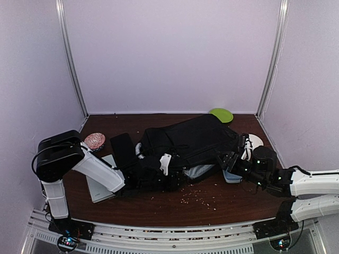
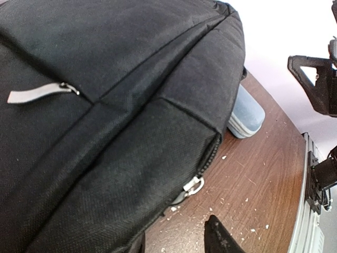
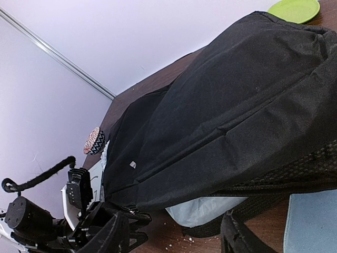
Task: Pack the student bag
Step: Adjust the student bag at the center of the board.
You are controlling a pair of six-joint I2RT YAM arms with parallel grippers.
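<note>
The student bag (image 1: pixel 190 138) is a big black backpack lying flat mid-table. In the left wrist view its fabric (image 2: pixel 116 105) fills most of the frame, with a silver zip pull (image 2: pixel 192 186) at its near edge. My left gripper (image 1: pixel 159 172) sits low at the bag's left end. It (image 2: pixel 176 245) is open, with bare table between the jaws and the zip pull just ahead. My right gripper (image 1: pixel 229 160) is at the bag's right side. It (image 3: pixel 176 240) is open and holds nothing, facing the bag (image 3: pixel 226 105). A light-blue pencil case (image 3: pixel 216 208) pokes out from under the bag.
A green plate (image 1: pixel 221 115) lies at the back right and a patterned bowl (image 1: pixel 95 141) at the left. A flat black notebook (image 1: pixel 123 151) and a white pad (image 1: pixel 98 186) lie beside the left arm. Another pale blue item (image 1: pixel 231 176) lies under the right gripper. Crumbs (image 1: pixel 198 197) dot the front.
</note>
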